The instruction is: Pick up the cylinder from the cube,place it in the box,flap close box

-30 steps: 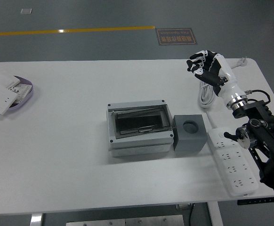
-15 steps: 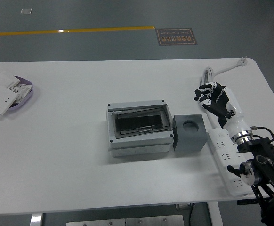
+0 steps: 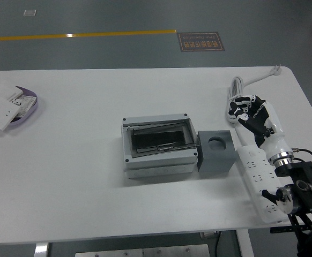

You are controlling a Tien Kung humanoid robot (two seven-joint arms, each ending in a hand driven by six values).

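Odd one: the cube (image 3: 216, 151) sits touching the box (image 3: 157, 148) on its right, but its round socket looks empty, no cylinder poking out that I can see. Could be sunk deep, can't tell. The box lid looks shut, or nearly. Right hand (image 3: 248, 114) hovers off to the right over the power strip's (image 3: 262, 180) cable, fingers loosely curled, holding nothing. If there's a cylinder, I'd guess small, rigid, a bit slick, so pinch its top rim with the fingertips and lift straight up.
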